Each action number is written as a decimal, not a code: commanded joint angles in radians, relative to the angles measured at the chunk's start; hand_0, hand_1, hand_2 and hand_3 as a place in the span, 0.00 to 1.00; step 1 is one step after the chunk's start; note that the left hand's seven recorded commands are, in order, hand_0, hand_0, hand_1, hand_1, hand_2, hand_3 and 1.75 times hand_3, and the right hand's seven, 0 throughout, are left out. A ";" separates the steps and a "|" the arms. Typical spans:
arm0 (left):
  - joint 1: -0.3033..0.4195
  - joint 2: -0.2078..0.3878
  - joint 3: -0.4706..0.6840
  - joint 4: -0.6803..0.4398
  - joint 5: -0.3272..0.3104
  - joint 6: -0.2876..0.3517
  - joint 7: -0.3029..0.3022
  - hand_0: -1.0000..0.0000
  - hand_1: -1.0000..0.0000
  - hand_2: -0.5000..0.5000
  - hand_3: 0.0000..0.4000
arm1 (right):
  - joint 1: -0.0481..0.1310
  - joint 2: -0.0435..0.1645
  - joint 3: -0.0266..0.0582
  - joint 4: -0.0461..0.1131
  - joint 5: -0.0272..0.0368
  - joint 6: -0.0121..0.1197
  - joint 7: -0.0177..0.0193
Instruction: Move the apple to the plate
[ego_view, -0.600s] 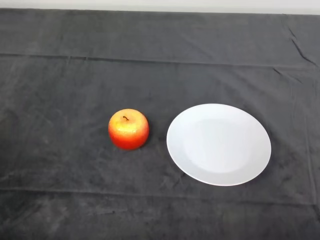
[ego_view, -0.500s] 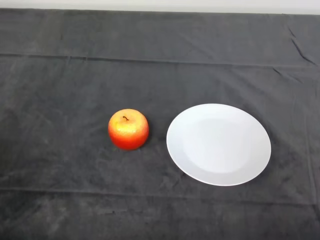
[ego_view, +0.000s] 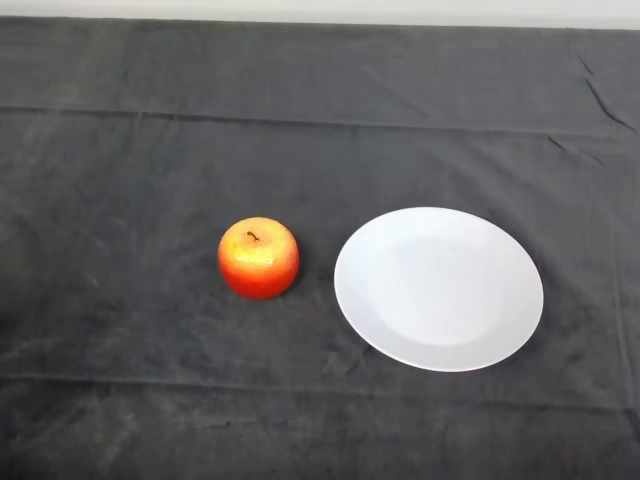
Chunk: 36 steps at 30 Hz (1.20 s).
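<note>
Head view: apple (ego_view: 258, 258) (red-orange, stem up) sits upright on the dark cloth (ego_view: 130, 180); white plate (ego_view: 438, 289) lies just to its right, apart from it; apple not on plate.

Lit softly and evenly, apparently from overhead. No hard shadows anywhere on the dark cloth (ego_view: 150, 180) over the desk; just a thin, diffuse darkening hugging the base of the apple (ego_view: 258, 258) and the near right rim of the plate (ego_view: 438, 288). Mild pale sheen on the apple's top, around the stem. No harsh glare off the white plate, only a gentle gradation across its well. Faint highlights along the cloth's creases. Brightest at the pale strip (ego_view: 320, 8) along the far edge.
</note>
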<state>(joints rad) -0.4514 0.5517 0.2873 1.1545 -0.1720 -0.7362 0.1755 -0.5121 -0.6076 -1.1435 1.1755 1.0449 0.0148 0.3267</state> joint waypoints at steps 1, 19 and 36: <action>-0.019 -0.012 -0.020 -0.028 0.023 -0.020 0.018 1.00 1.00 0.50 0.00 | 0.008 -0.031 -0.0065 0.000 0.0108 -0.006 0.0112; 0.115 -0.093 -0.160 -0.523 0.155 0.140 0.055 1.00 1.00 0.50 0.00 | 0.010 -0.027 -0.0050 -0.007 0.0098 -0.005 0.0082; 0.150 -0.173 -0.313 -0.749 0.232 0.331 0.039 1.00 1.00 0.50 0.00 | 0.013 -0.021 -0.0020 -0.019 0.0080 -0.004 0.0019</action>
<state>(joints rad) -0.2975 0.3856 -0.0242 0.4357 0.0436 -0.4150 0.2200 -0.5120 -0.6076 -1.1425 1.1754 1.0447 0.0148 0.3266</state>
